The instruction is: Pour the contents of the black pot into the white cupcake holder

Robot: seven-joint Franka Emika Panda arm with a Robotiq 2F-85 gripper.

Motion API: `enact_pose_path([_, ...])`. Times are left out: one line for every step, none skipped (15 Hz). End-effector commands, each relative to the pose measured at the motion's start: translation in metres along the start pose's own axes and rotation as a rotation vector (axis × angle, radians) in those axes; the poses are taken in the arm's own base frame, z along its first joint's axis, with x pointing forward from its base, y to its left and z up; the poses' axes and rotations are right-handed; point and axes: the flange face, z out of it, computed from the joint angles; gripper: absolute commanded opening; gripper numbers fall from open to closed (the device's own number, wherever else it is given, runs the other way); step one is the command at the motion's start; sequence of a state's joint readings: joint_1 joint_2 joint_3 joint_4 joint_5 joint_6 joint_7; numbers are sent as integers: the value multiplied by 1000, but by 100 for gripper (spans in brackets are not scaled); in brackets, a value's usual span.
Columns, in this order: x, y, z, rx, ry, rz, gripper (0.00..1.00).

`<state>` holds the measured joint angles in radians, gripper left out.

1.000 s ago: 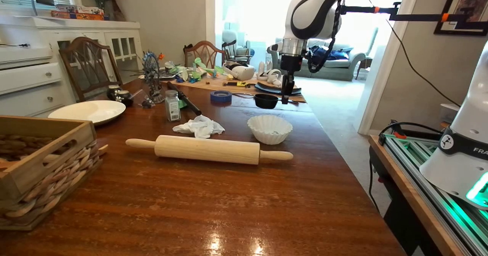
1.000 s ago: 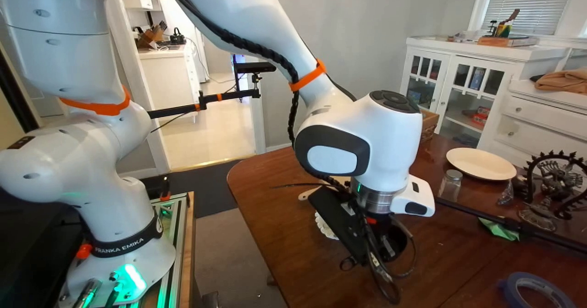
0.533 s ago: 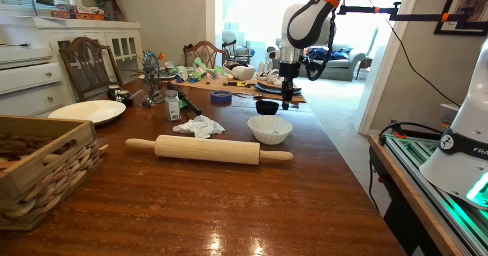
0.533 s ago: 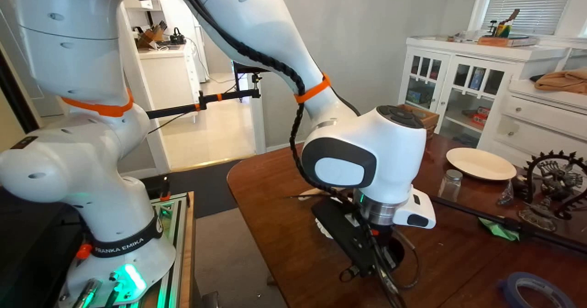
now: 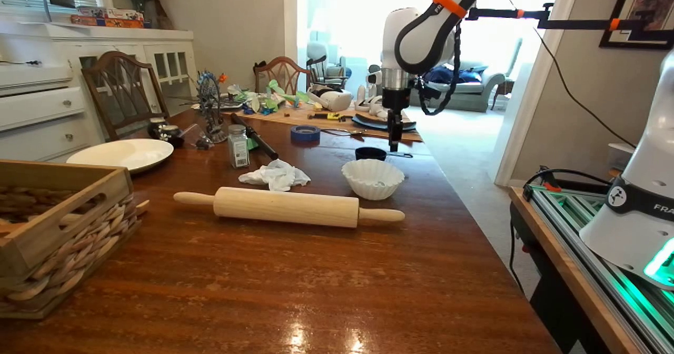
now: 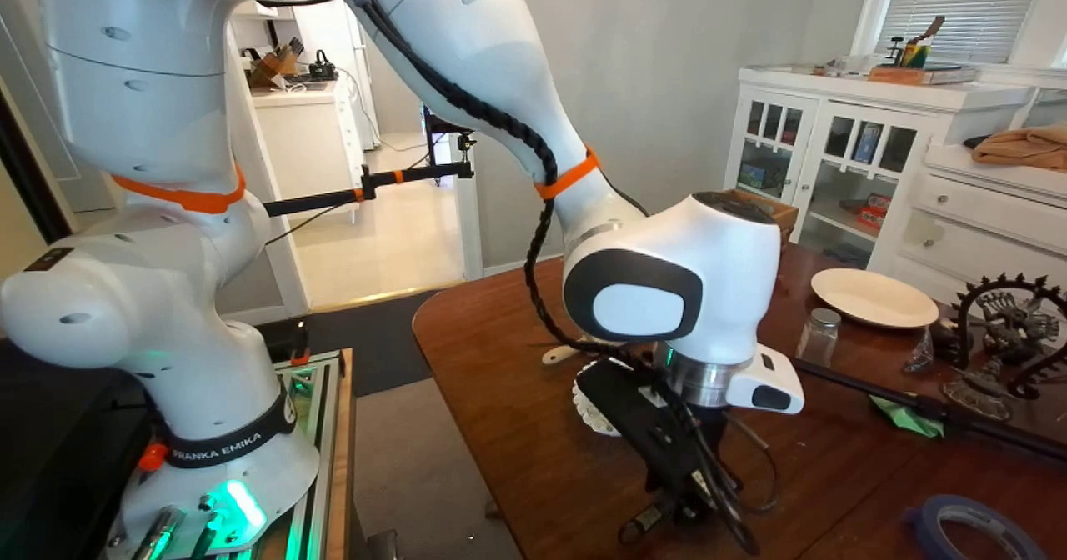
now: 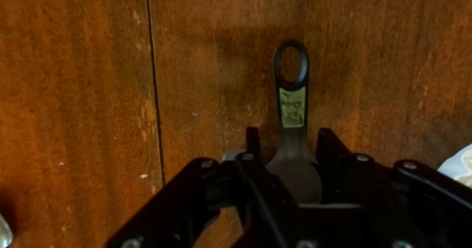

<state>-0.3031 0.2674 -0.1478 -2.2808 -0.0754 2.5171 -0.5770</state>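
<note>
The small black pot (image 5: 370,154) rests upright on the table behind the white cupcake holder in an exterior view, its handle pointing right. In the wrist view the pot's handle (image 7: 293,107) lies between the fingers of my gripper (image 7: 287,131), with a gap on each side. The gripper is open, and its fingertips (image 5: 394,148) are just above the handle. The pot's bowl is mostly hidden by the gripper, so its contents cannot be seen. The white cupcake holder (image 5: 373,179) stands upright; its edge also shows in the wrist view (image 7: 457,166) and an exterior view (image 6: 590,406).
A wooden rolling pin (image 5: 287,207) lies in front of the cupcake holder. Crumpled white paper (image 5: 276,175), a glass jar (image 5: 238,146) and blue tape (image 5: 305,133) are to its left. A white plate (image 5: 124,154) and a woven basket (image 5: 113,243) stand farther left.
The pot has come down onto the table, slightly nearer the cupcake holder. My gripper lowered with it, and now the handle shows apart, just below the fingertips.
</note>
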Motion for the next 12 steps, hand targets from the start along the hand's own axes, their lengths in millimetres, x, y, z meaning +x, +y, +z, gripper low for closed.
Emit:
enact_pose_path([-3, -28, -61, -94, -1, 1, 78])
enact_pose_path([-2, -41, -82, -100, 15, -5, 85])
enact_pose_path([-1, -53, -99, -91, 21, 5, 94])
enact_pose_path([0, -66, -118, -66, 1, 27, 99])
enact_pose_path([-1, -79, -134, -41, -12, 53, 100])
enact_pose_path([-2, -91, -150, -14, -20, 65, 100])
enact_pose_path([-3, -100, -165, 6, -24, 105, 100])
enact_pose_path([-3, -107, -176, 21, 0, 113, 100])
enact_pose_path([7, -93, -161, -17, -8, 72, 100])
enact_pose_path([5, -101, -173, -8, 4, 82, 100])
enact_pose_path([4, -105, -181, -3, 14, 88, 100])
enact_pose_path([2, -105, -183, -1, 19, 91, 100])
